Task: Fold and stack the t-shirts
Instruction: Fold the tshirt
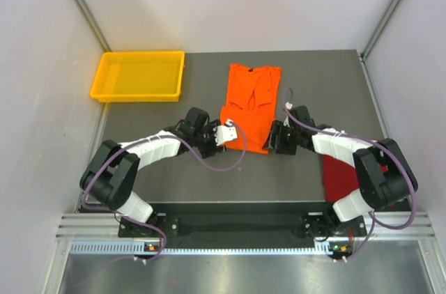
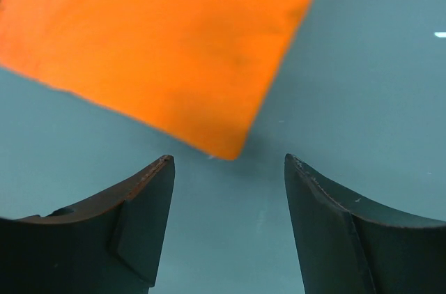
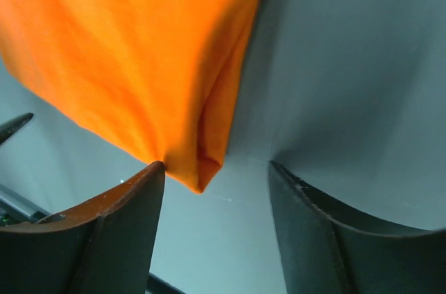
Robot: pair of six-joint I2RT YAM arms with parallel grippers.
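While both arms reach inward over the counter (image 1: 174,109), your yellow tray (image 1: 139,76) sits at its far left corner. Left fingers (image 1: 226,134): spread wide, gripping nothing, tips just short of the near left corner of the orange shirt (image 1: 251,99). That shirt lies flat at mid-counter, folded into a long strip. Right fingers (image 1: 277,137): likewise parted and holding nothing; the shirt's near right corner, a doubled fold, sits against one fingertip, unpinched. Red shirt (image 1: 339,175): folded flat at the counter's near right edge, partly hidden under your right arm, well apart from the orange one.
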